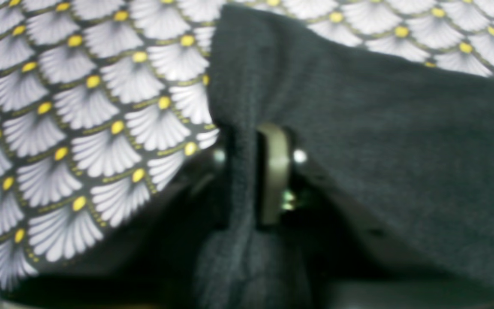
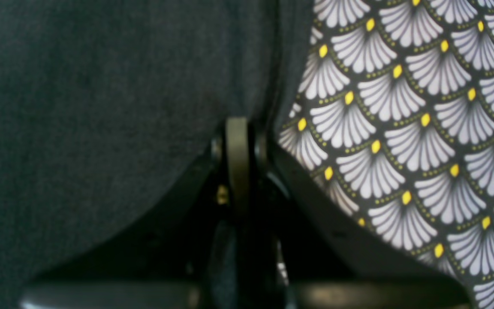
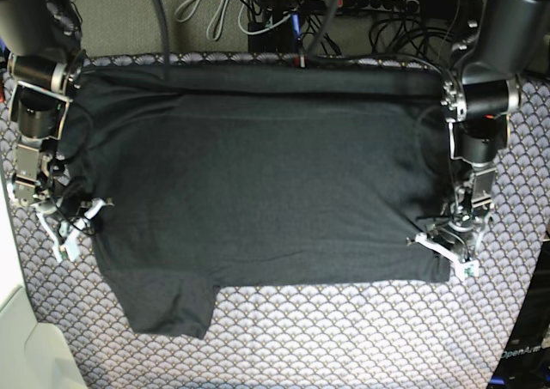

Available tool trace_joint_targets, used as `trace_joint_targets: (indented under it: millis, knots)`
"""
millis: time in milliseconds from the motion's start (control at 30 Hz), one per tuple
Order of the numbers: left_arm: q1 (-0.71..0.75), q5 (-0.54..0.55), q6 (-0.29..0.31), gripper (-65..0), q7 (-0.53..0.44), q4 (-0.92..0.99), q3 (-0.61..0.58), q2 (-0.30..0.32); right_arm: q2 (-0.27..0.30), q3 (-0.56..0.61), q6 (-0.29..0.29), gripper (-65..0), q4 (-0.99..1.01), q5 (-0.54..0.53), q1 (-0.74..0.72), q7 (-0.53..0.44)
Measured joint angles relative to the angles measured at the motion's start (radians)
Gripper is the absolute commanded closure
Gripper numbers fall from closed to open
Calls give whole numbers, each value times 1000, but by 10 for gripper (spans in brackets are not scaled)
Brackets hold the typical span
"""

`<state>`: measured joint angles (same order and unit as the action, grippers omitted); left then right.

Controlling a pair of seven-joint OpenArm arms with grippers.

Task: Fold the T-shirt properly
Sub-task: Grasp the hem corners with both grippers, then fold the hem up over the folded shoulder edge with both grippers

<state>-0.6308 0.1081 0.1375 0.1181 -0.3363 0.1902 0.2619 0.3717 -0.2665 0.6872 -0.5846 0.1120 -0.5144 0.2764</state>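
Note:
The dark charcoal T-shirt (image 3: 266, 183) lies spread flat on the scallop-patterned cloth (image 3: 344, 337). One sleeve (image 3: 168, 307) sticks out at the near left. My left gripper (image 3: 447, 250) is at the shirt's near right corner. In the left wrist view it (image 1: 255, 171) is closing on a fold of the shirt (image 1: 380, 128). My right gripper (image 3: 70, 227) is at the shirt's left edge. In the right wrist view it (image 2: 247, 159) is shut on the shirt's edge (image 2: 101, 107). Both grippers are low, near the cloth. No print shows.
The patterned cloth (image 1: 79, 128) covers the table on all sides of the shirt. Cables and a power strip (image 3: 378, 7) lie behind the table's far edge. A white surface (image 3: 17, 337) stands at the near left corner, and a dark object (image 3: 524, 355) at the near right.

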Motion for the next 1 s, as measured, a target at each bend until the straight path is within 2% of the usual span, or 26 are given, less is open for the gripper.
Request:
trace_joint_targets:
  millis: [100,300,400,533,633,767,1000]
  knots:
    - [0,0,-3,-19,1,-3,5,-2,0,0,0,0,0,0,0,0]
    - [2,0,-2,-4,13,-12,5,-1,6,-2,2,0,-3,0,-2,8]
    - [16,-8,-3,-4,136,-104,4,-2,8,-3,6,0,-42,4,11,39]
    - [114,-8,-6,-4,274,-337,5,-3,5,-48,15,0,-233,-36,134,108]
    - [158,-11,-5,-4,298,-420,5,-7,8,-59,16,0,-352,-48,193,174]
    - [192,-6,-3,-4,341,-516,5,-12,5,-58,15,0,-461,-89,218,186]
    - [294,-8,-2,-4,463,-684,119,-11,3,-58,19,0,-590,-82,341,212]
